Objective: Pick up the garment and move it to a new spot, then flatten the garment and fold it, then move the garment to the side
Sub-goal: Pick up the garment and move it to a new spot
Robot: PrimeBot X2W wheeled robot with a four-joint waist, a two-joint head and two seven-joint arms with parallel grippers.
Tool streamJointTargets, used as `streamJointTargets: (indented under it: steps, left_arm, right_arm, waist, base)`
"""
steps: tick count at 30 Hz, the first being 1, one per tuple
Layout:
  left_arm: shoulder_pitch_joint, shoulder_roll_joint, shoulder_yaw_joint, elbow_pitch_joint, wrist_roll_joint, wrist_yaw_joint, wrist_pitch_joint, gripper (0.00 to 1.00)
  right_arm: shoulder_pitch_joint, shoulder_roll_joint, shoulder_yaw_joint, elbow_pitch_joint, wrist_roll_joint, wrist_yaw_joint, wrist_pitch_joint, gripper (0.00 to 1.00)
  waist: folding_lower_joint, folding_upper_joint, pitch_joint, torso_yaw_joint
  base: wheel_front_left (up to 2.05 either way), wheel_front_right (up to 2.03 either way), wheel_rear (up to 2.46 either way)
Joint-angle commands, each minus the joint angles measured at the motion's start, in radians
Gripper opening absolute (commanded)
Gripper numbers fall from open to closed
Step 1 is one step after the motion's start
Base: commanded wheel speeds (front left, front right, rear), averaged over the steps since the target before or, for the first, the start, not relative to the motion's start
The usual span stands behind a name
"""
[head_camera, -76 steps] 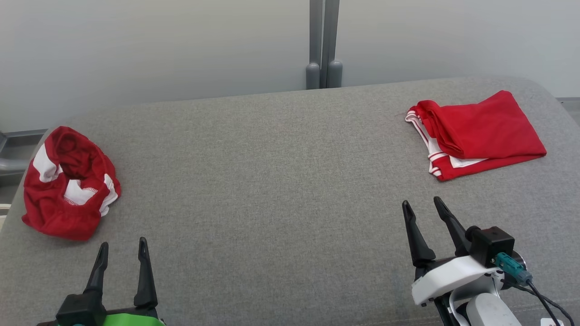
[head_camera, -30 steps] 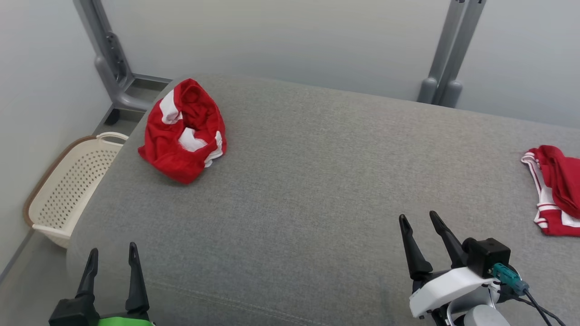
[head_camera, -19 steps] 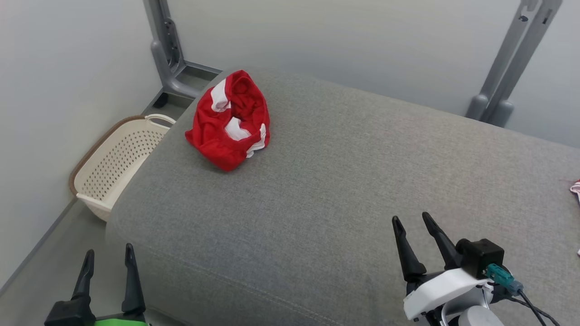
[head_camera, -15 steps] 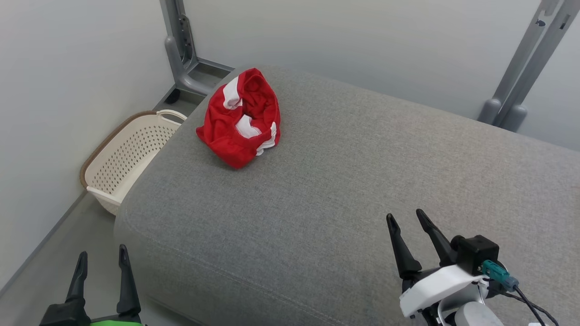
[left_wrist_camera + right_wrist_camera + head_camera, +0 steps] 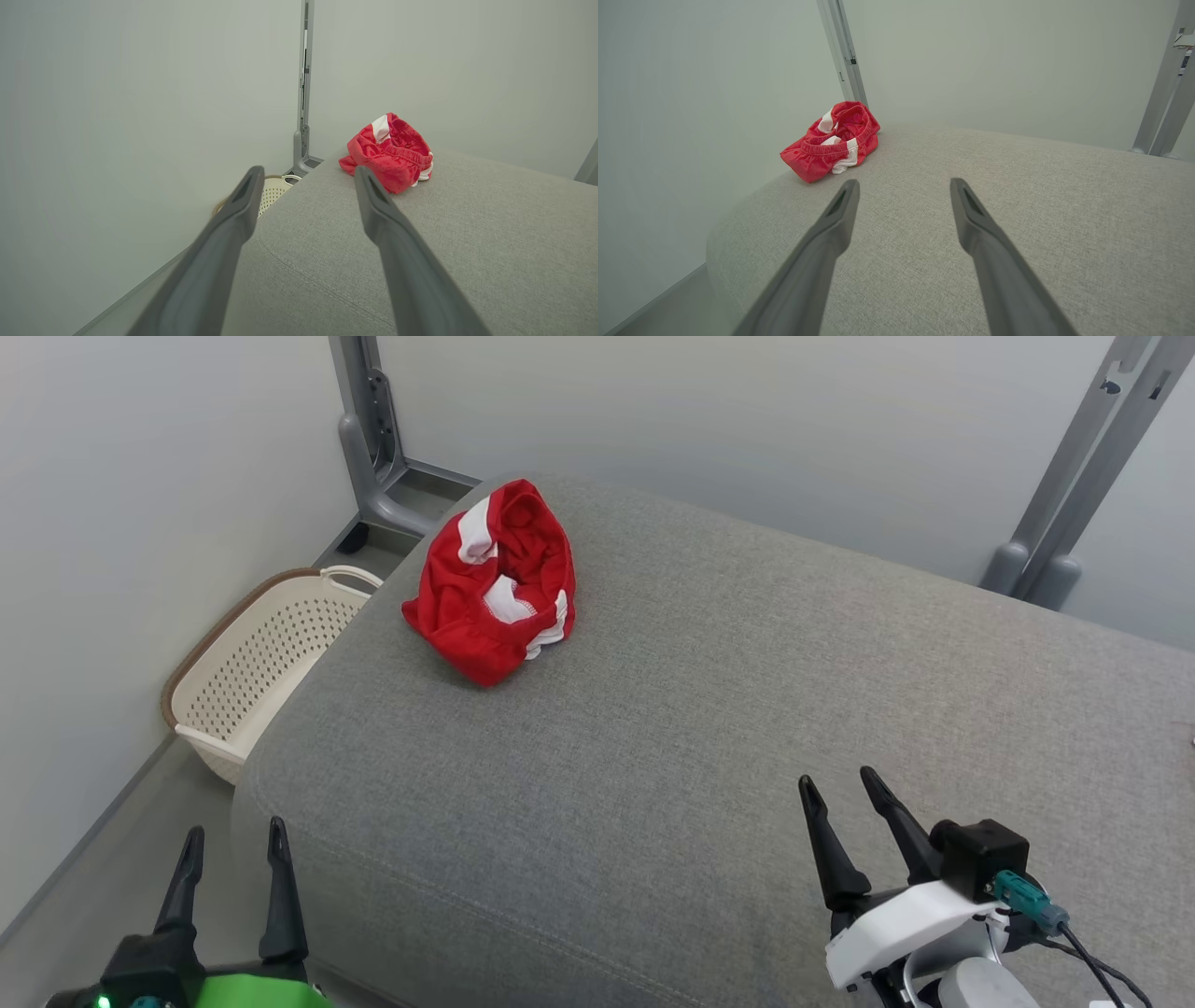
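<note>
Left gripper [image 5: 234,827] and right gripper [image 5: 836,777] hold their fingers wide apart, empty; the left should reach the crumpled red shorts [image 5: 492,583], pinching a raised fold.

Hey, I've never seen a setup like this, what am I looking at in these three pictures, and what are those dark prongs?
This is a two-armed robot seen through its own cameras. The head view looks down from its head; the dark prongs are its left gripper and right gripper, both open and holding nothing. The other two pictures come from cameras on each wrist, looking along that gripper's fingers. On the grey cushion lies a crumpled red and white garment, near its far left corner, untouched. A cream basket stands on the floor beside the cushion.
</note>
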State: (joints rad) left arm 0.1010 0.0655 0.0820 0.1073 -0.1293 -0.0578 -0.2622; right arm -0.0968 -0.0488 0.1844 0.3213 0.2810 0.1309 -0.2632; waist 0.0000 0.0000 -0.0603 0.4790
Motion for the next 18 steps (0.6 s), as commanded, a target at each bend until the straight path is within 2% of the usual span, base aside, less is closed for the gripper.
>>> streamJointTargets:
  steps: [1, 11, 18]
  left_arm:
    - [-0.033, 0.015, -0.008, 0.005, 0.012, -0.009, -0.002, 1.0]
    - [-0.248, 0.097, -0.061, 0.034, 0.021, -0.047, 0.019, 1.0]
    - [-0.431, 0.153, -0.043, 0.068, -0.065, -0.064, 0.025, 1.0]
  right_arm:
    - [0.014, -0.004, -0.006, -0.004, 0.0, 0.0, -0.004, 1.0]
    - [-0.016, -0.004, 0.01, -0.012, -0.023, 0.0, -0.004, 1.0]
    - [-0.066, -0.004, 0.02, -0.021, -0.047, 0.0, -0.004, 1.0]
  waist:
    - [0.0, 0.0, -0.007, -0.007]
    - [0.0, 0.0, 0.028, -0.11]
    - [0.0, 0.0, 0.1, -0.216]
  base:
    - [0.0, 0.0, 0.0]
    - [0.0, 0.0, 0.0]
    - [0.0, 0.0, 0.0]
